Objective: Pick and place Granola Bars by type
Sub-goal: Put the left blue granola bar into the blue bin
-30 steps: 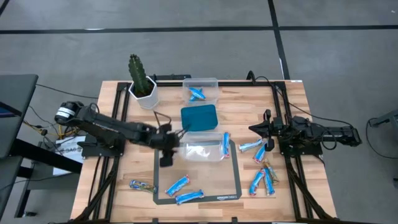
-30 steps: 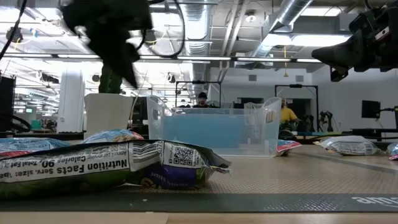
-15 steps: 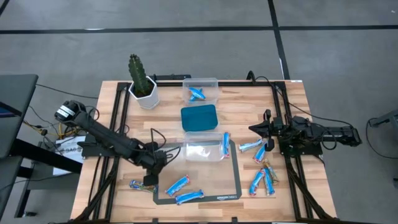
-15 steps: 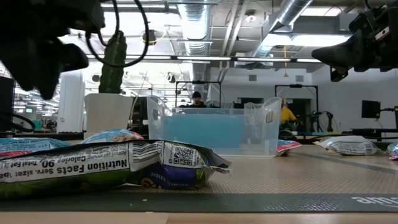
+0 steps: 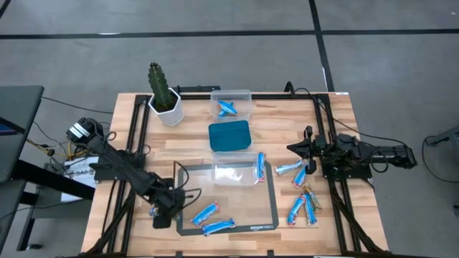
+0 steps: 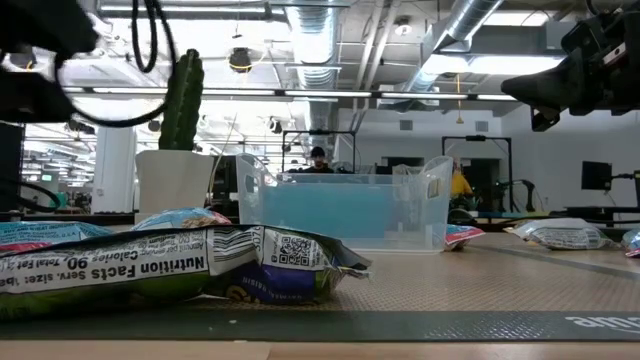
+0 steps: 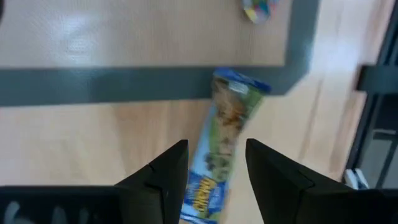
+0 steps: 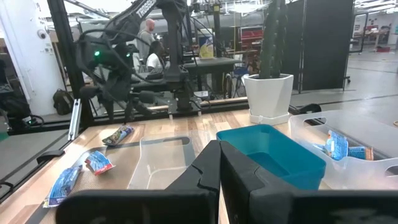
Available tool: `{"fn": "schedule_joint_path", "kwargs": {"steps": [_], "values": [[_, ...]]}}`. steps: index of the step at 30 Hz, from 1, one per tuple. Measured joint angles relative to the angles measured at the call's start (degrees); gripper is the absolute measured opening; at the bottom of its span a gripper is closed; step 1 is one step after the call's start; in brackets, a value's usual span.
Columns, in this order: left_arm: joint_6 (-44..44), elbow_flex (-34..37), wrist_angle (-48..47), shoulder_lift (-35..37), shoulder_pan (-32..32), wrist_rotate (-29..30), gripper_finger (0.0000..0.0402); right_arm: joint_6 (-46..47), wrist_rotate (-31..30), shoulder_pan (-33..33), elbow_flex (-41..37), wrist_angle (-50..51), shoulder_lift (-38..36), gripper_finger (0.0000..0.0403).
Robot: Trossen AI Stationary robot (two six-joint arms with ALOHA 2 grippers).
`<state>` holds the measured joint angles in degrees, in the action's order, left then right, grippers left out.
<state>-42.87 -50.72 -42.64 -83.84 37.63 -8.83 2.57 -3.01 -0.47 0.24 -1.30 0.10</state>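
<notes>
Green-blue bar point(image 7: 219, 147) between left tool point(image 7: 216, 163) fingers

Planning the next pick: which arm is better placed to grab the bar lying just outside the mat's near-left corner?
Left. The left gripper hangs open right above that green-and-blue bar, fingers either side. The right gripper waits shut at the table's far right.

Two dark, near-black jointed arms. Left arm point(image 5: 122, 166) carries looping black cables. Right arm point(image 5: 366, 154) has blocky housings.

Granola Bars point(image 5: 204, 212) visible: about ten. Clear containers point(image 5: 234, 104): two. Teal bin point(image 5: 229, 135): one; cactus pot point(image 5: 164, 107): one.
</notes>
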Motion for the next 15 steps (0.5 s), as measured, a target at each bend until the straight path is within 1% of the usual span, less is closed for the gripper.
{"fn": "schedule_joint_path", "kwargs": {"steps": [8, 15], "values": [[-2.0, 0.0, 2.3, -3.8, 4.3, 0.1, 0.0153, 0.0, 0.0, 0.0, 0.0, 0.0, 0.0, 0.0], [-2.0, 0.0, 4.0, -6.9, 5.8, 2.9, 0.0153, 0.0, 0.0, 0.0, 0.0, 0.0, 0.0, 0.0]]}}
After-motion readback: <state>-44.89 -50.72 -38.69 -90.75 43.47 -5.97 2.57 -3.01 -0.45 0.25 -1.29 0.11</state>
